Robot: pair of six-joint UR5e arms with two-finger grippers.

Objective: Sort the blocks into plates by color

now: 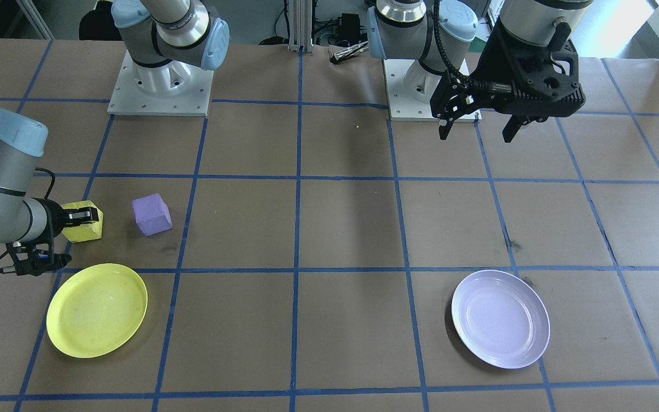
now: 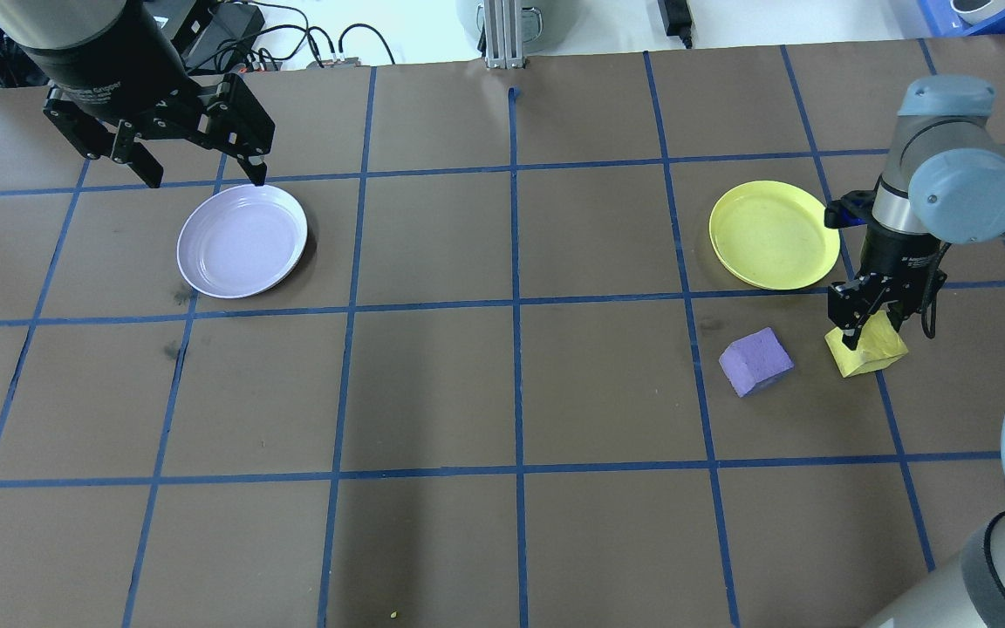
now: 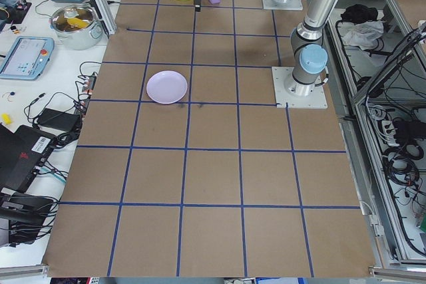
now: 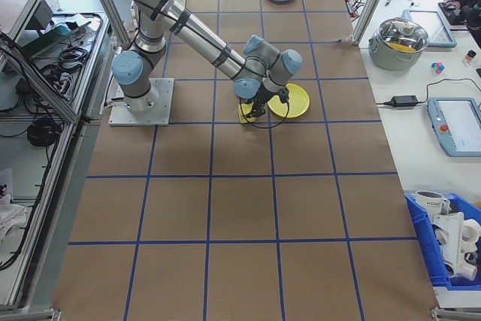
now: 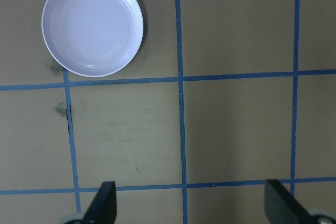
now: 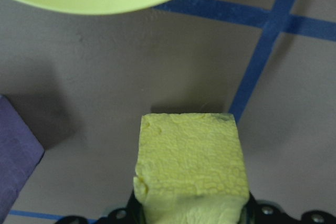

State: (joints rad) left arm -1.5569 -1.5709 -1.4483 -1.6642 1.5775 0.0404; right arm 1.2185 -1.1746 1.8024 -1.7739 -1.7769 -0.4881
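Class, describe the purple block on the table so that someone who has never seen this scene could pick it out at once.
Find the yellow plate on the robot's right half of the table. Just nearer the robot lie two small cubes side by side; the purple block is the free one towards the table's middle, while the yellow block sits in the right gripper.

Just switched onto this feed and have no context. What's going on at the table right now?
The robot is sorting two blocks into matching plates, and neither plate holds one yet. The right gripper is closed on the yellow block, close to the yellow plate. Whether the block is lifted off the table is hard to tell. The purple block sits untouched on the paper beside it. The left gripper hangs open above the table near the empty lavender plate, holding nothing.
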